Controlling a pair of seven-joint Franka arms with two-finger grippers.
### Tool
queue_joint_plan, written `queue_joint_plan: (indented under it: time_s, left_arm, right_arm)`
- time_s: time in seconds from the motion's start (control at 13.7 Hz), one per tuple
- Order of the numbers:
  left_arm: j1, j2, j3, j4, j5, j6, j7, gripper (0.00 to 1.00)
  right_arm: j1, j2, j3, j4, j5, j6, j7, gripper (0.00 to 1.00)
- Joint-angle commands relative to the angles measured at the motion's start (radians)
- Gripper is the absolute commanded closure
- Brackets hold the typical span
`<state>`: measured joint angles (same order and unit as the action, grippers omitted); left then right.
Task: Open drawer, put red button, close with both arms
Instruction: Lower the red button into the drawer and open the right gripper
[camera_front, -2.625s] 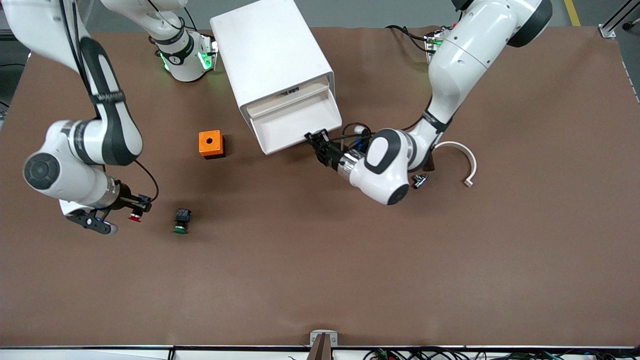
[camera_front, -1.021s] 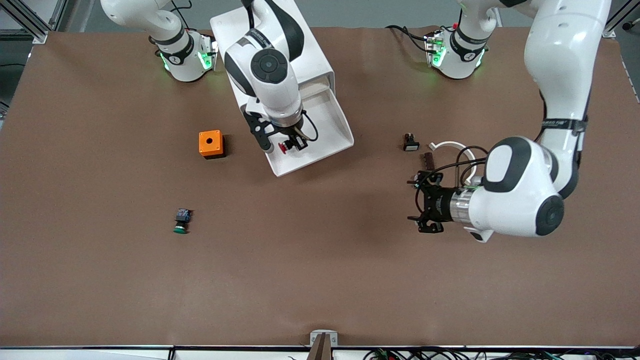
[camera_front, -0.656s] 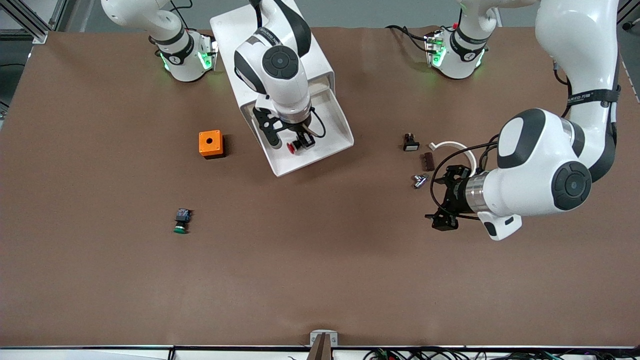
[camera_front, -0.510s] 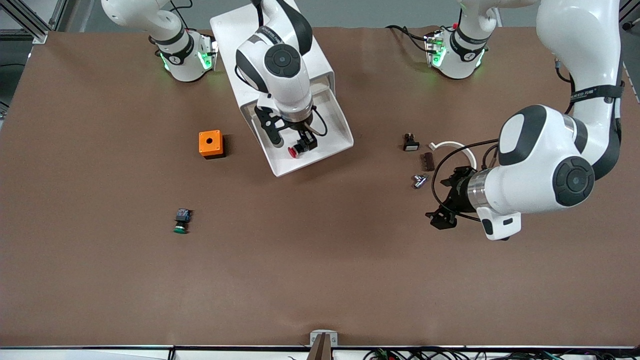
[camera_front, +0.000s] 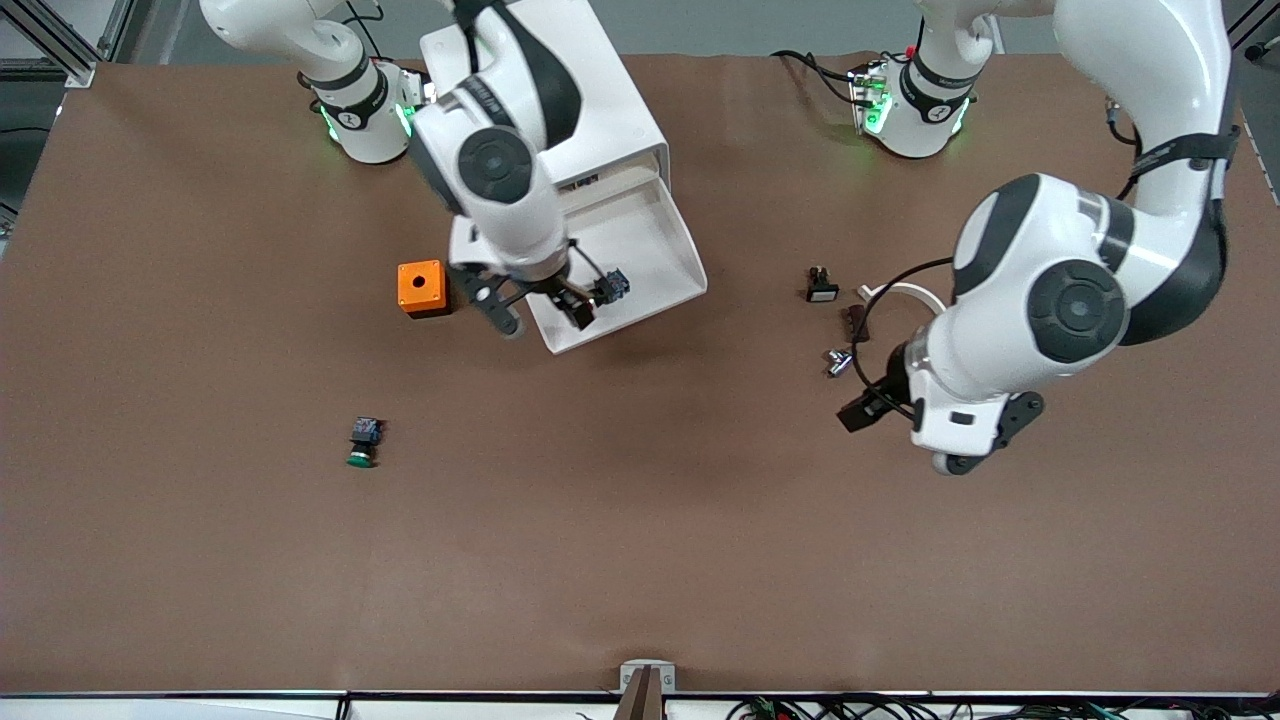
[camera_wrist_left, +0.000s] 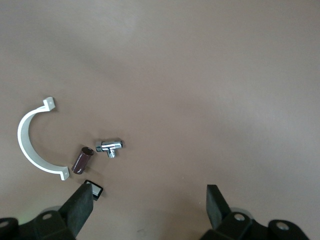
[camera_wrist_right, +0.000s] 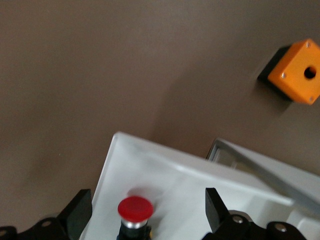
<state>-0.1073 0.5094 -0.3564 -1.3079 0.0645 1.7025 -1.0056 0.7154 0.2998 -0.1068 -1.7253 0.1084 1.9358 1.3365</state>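
Observation:
The drawer (camera_front: 690, 268) is pulled out of the white cabinet (camera_front: 615, 100) toward the front camera. The red button (camera_front: 613, 286) lies in it near its front rim. In the right wrist view its red cap (camera_wrist_right: 135, 208) rests on the drawer's white floor (camera_wrist_right: 170, 175). My right gripper (camera_front: 590, 305) hangs open well above the drawer's left side. Its fingers stand wide high above and to the left of the button without touching it (camera_wrist_right: 147, 202). My left gripper (camera_front: 865, 410) is open and empty (camera_wrist_left: 149, 200) over bare table toward the left arm's end.
An orange box (camera_front: 421, 287) with a hole sits beside the drawer (camera_wrist_right: 295, 72). A green-capped button (camera_front: 361, 442) lies nearer the camera. By my left gripper lie a white curved clamp (camera_wrist_left: 30, 145), a chrome fitting (camera_wrist_left: 110, 146), a brown cylinder (camera_wrist_left: 82, 160) and a small black switch (camera_wrist_left: 93, 190).
My right gripper carried the red button from the table into the drawer, opened and let it go. My left gripper pulled the drawer out, then drew back toward the left arm's end.

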Motion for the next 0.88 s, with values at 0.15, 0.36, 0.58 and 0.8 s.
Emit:
queue_joint_plan:
  time_s: [0.15, 0.36, 0.58, 0.8]
  left_arm:
    - [-0.064, 0.001, -0.013, -0.134, 0.026, 0.178, 0.076, 0.00]
    - [-0.103, 0.058, -0.036, -0.172, 0.024, 0.304, 0.140, 0.00]
    - [-0.166, 0.110, -0.036, -0.169, 0.012, 0.380, 0.092, 0.00]
    - [-0.221, 0.136, -0.036, -0.168, 0.012, 0.416, -0.017, 0.00]
  right_arm:
    - [-0.250, -0.128, 0.015, -0.005, -0.042, -0.182, -0.490, 0.00]
    - [-0.408, -0.171, 0.016, 0.001, -0.042, -0.265, -0.840, 0.00]
    - [-0.543, -0.170, 0.015, 0.093, -0.044, -0.371, -1.184, 0.00]
    - [-0.614, -0.165, 0.015, 0.180, -0.053, -0.442, -1.306, 0.00]
